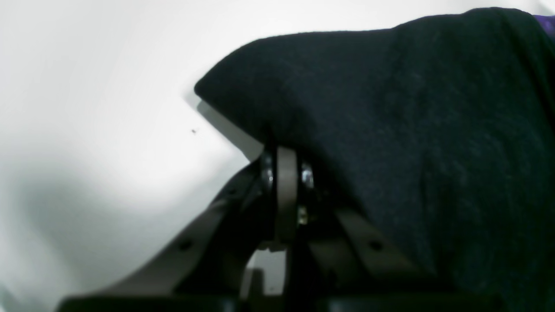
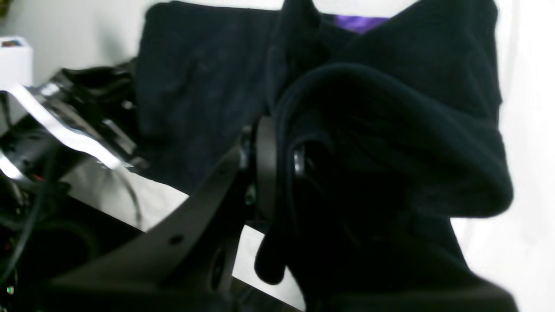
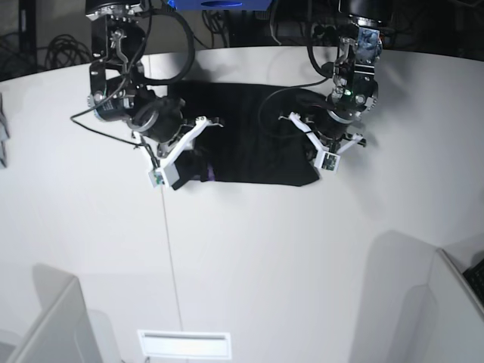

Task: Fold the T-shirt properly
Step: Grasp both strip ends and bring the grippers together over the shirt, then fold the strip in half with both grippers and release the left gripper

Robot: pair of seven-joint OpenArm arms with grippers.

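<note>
Both tools, left point(image 1: 288, 173) and right point(image 2: 277, 160), pinch the T-shirt's point(image 3: 249, 128) near edge.

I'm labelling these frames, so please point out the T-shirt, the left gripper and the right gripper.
T-shirt point(image 3: 249, 132): base view, on the flat black middle of the cloth.
left gripper point(image 1: 287, 160): left wrist view, where its fingers pinch the shirt's edge.
right gripper point(image 2: 277, 156): right wrist view, where its fingers meet the bunched cloth.

T-shirt point(image 3: 249, 136) lay on table point(image 3: 249, 257) toward its far edge, right gripper point(image 3: 198, 162) at its left end, left gripper point(image 3: 316, 147) at its right end
</note>
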